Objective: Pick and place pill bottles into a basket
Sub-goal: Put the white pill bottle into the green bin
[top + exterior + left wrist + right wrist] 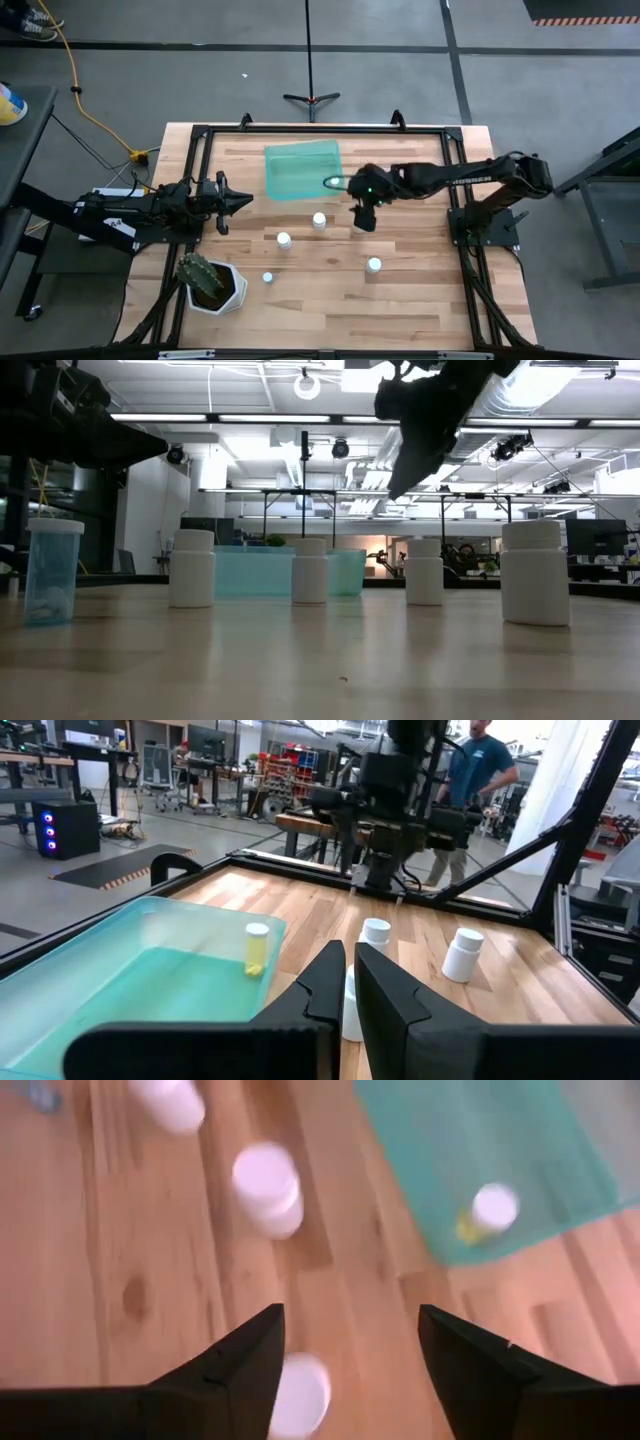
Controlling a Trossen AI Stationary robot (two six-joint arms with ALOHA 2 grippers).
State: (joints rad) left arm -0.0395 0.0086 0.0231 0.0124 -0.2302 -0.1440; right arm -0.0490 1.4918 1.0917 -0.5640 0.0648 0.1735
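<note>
The teal basket (300,170) stands at the far middle of the table, with one yellowish pill bottle (332,182) upright inside by its right wall; the bottle also shows in the right wrist view (490,1210). Several white bottles stand upright on the wood: (319,220), (284,239), (373,265), and a bluish one (268,277). My right gripper (350,1340) is open and hovers over another white bottle (300,1395), apart from it. My left gripper (345,980) (240,200) is shut and empty, left of the basket.
A white hexagonal pot with a cactus (210,285) stands at the near left. A black frame (320,128) runs around the table's edges. A person (480,765) stands beyond the table's right side. Bare wood lies along the near edge.
</note>
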